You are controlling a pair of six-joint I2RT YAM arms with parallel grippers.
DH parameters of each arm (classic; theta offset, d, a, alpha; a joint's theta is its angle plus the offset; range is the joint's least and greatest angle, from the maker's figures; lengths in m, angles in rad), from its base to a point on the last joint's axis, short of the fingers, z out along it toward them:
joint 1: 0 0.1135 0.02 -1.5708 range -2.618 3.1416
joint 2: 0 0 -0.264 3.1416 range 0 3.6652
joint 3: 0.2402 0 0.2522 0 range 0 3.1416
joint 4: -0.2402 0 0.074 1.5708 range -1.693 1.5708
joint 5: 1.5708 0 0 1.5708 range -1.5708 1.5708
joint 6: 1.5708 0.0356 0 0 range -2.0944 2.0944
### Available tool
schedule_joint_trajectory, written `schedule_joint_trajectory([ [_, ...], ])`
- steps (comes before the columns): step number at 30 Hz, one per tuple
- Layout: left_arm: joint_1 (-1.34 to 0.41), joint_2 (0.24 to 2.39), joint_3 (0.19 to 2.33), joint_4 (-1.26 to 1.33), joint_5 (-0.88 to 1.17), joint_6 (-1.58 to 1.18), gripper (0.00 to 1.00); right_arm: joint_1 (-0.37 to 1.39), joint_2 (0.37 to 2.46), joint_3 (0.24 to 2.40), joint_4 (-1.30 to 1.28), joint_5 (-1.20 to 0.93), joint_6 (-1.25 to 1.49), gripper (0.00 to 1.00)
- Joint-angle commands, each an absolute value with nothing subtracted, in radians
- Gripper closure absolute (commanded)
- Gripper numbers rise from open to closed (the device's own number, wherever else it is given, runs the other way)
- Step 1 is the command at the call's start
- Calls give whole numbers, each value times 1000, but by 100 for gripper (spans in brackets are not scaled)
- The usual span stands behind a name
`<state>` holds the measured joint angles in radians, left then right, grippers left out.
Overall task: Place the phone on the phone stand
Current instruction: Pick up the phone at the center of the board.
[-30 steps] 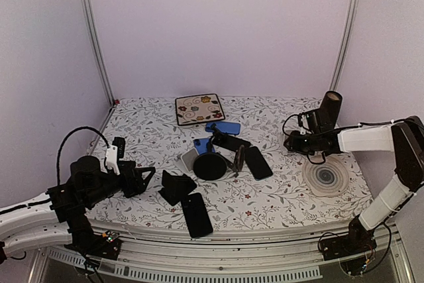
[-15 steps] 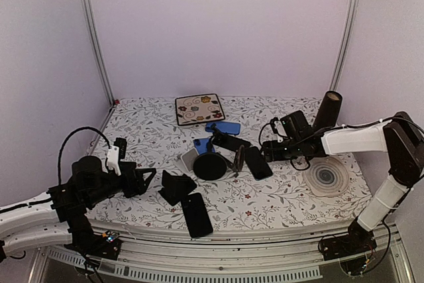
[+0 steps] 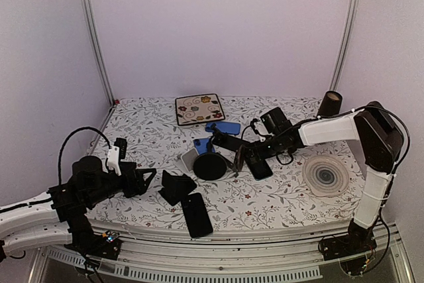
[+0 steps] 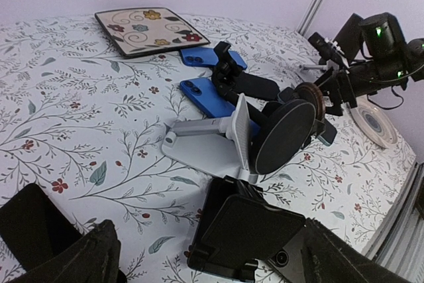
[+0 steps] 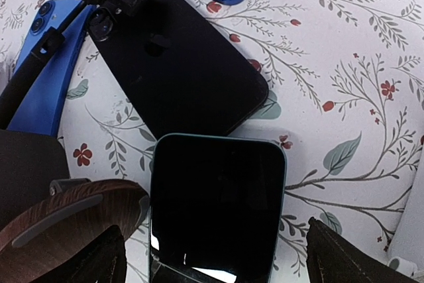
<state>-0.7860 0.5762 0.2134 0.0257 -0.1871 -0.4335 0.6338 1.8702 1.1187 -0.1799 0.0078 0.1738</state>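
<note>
Top view: the left tool [image 3: 144, 178] hangs spread near a black stand [image 3: 175, 187]. The right tool [image 3: 246, 154], also spread, hovers over the dark phone [image 3: 260, 165], which lies flat on the surface [image 3: 285, 197].
Left wrist: a grey stand [image 4: 205, 144] sits ahead.
Right wrist: the phone lies screen-up, just beside a black phone [image 5: 179, 71].

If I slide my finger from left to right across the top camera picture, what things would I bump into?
left gripper → black folded stand → round black stand → dark phone lying flat → grey ringed disc
</note>
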Motion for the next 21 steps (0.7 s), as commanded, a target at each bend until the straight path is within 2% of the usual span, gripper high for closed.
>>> schedule_joint_trajectory([
  [1,-776,575,209,54,-180,-420,5,635,1940,1191,-236,0,124,6],
  [21,-775,578,210,54,-185,-422,4,641,2078,1309,-306,49,159,8],
])
